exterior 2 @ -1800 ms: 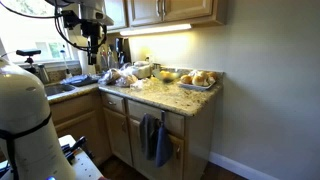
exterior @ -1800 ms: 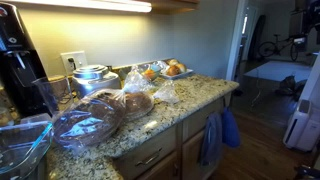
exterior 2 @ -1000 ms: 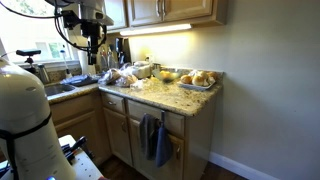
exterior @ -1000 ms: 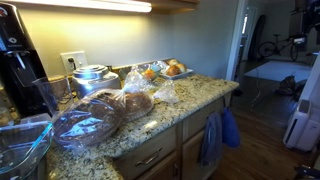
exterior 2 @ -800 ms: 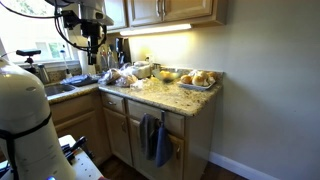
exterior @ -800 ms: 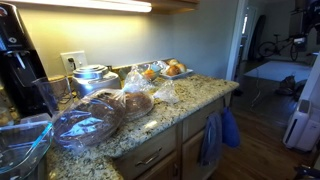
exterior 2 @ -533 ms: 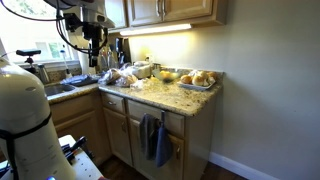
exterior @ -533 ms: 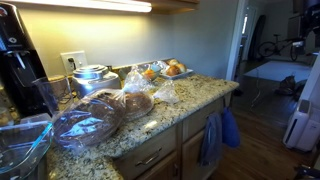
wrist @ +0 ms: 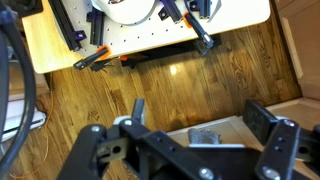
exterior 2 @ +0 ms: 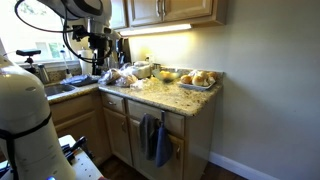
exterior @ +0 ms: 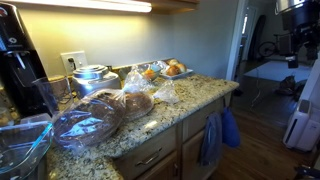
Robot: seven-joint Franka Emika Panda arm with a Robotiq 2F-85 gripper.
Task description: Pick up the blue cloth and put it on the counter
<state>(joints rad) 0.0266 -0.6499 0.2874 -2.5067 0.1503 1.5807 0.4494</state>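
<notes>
The blue cloth (exterior: 229, 129) hangs over the front of the lower cabinet door below the granite counter (exterior: 190, 103), next to a greyer cloth (exterior: 210, 141). Both cloths also show in an exterior view, the blue cloth (exterior 2: 162, 143) to the right. My gripper (exterior 2: 103, 52) hangs high above the floor in front of the counter (exterior 2: 170, 96), well away from the cloth. In the wrist view the gripper (wrist: 200, 118) is open and empty, over wooden floor. A dark part of the arm (exterior: 295, 25) shows at the top right.
The counter holds bagged bread (exterior: 128, 103), a plastic-wrapped bowl (exterior: 85, 128), a tray of buns and fruit (exterior: 170, 70), a pot (exterior: 92, 76) and a coffee machine (exterior: 18, 65). A sink (exterior 2: 55, 88) lies beside it. A clamp-edged table (wrist: 150, 25) shows below.
The arm has swung: the gripper has moved a little right and down over the floor in front of the counter, and a dark part of it now shows more at the top right.
</notes>
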